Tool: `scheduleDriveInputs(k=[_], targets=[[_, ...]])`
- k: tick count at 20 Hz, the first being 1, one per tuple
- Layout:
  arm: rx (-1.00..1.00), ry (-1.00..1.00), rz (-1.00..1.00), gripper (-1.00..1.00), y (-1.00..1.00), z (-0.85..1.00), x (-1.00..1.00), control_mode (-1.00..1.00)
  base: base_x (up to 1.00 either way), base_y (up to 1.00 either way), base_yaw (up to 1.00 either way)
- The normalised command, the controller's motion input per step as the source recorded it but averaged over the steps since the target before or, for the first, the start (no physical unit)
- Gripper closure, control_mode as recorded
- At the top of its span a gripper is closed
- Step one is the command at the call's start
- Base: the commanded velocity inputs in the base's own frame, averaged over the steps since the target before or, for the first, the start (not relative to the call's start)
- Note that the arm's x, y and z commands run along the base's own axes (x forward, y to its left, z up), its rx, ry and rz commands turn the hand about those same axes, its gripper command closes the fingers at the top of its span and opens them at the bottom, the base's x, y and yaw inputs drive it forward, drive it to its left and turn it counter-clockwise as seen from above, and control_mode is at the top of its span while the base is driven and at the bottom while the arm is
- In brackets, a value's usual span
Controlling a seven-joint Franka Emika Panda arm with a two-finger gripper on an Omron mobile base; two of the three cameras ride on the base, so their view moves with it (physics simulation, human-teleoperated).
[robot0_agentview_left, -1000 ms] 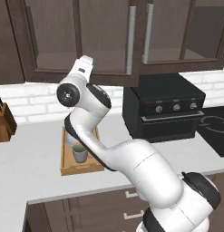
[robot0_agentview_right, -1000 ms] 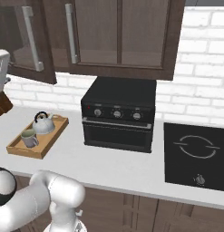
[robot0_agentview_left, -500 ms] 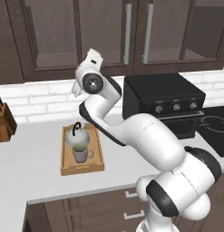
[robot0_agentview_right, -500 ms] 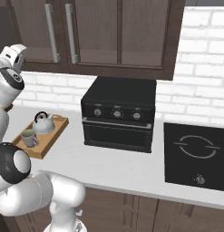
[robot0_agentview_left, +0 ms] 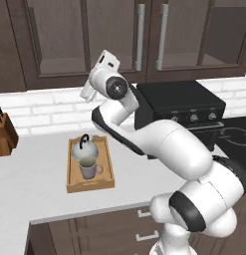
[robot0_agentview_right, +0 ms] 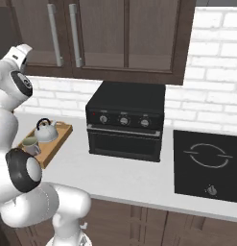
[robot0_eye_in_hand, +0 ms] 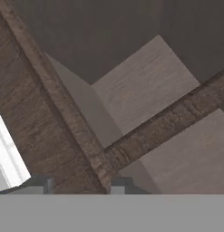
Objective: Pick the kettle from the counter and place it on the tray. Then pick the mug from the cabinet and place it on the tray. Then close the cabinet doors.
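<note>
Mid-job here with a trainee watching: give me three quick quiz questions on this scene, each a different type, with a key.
1. True or false: the kettle and the mug both sit on the tray.
2. Multiple choice: what stands at the far left end of the counter in the left base view? A) knife block B) toaster C) kettle
3. Fill in: in the right base view, the black countertop oven stands between the tray and the ______.

Key: 1 true. 2 A, the knife block. 3 cooktop, the black one set into the counter.
</note>
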Motion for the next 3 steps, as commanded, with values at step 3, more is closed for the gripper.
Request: scheduleDriveInputs(k=[3], targets=[[0.00,0.02,0.02,-1.00,0.00,-0.36,0.53,-1.00,0.00,0.00,0.00]])
